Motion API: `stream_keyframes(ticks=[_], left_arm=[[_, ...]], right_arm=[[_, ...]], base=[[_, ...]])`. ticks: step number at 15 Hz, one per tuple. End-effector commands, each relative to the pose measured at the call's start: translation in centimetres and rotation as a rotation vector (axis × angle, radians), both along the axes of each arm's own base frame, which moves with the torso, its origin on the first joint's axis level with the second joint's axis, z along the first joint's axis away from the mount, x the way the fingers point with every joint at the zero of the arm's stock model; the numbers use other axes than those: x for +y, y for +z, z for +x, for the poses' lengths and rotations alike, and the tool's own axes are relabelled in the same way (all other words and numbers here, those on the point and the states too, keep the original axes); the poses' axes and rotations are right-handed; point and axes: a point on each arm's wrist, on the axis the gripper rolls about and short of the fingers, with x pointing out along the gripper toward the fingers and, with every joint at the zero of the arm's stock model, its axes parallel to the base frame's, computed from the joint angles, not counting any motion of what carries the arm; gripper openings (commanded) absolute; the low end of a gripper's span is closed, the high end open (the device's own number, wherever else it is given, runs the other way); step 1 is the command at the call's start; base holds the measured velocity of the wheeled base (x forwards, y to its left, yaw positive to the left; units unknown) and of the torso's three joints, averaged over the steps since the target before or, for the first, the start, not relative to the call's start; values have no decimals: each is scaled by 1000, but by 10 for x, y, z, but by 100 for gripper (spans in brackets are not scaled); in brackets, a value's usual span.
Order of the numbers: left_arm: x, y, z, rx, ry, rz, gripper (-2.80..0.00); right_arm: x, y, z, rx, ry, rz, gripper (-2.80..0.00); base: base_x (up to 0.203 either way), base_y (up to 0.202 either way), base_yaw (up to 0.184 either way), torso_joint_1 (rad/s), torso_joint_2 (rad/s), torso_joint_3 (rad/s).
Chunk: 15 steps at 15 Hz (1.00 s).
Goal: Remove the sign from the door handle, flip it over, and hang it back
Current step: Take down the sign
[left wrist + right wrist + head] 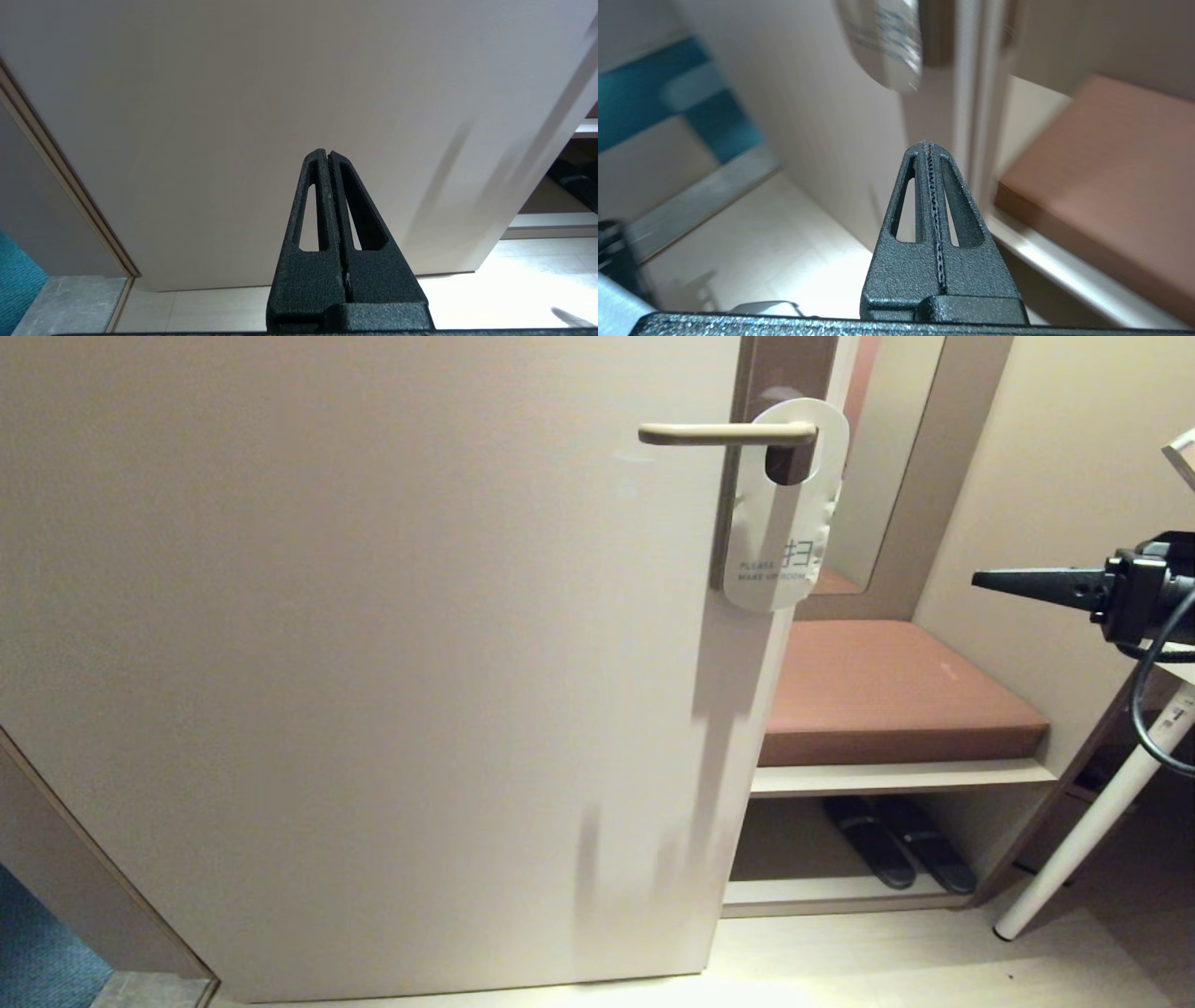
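Pale beige door fills most of the head view, standing over light wood-look floor; strip of teal carpet past its left edge. Right of the door: an alcove with one brown cushioned seat on a pale shelf, and one pair of dark slippers in the space beneath. One white slanted leg at far right.

One door handle, horizontal lever on a brown plate. One sign hangs from it by its hole, white face out, blue text low down.

Right tool clenched, empty, level, pointing toward the sign, well apart from it. Left tool clenched, empty, low before the door's bottom part.
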Motion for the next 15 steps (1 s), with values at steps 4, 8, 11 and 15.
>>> stream_keyframes(ticks=[4, 8, 11, 15], left_arm=[[0, 0, 0, 1, 0, -1, -280], [0, 0, 0, 1, 0, -1, -280], [0, 0, 0, 1, 0, -1, -280], [0, 0, 0, 1, 0, -1, -280]], right_arm=[[-4, -2, 45, -15, 175, 42, -280], [1, -19, 75, -48, 233, 5, -280], [16, -39, 91, -60, 291, -25, -280], [48, -35, 105, -92, 384, -28, -280]], base=[[0, 0, 0, 0, 0, 0], [0, 0, 0, 0, 0, 0], [0, 0, 0, 0, 0, 0], [0, 0, 0, 0, 0, 0]])
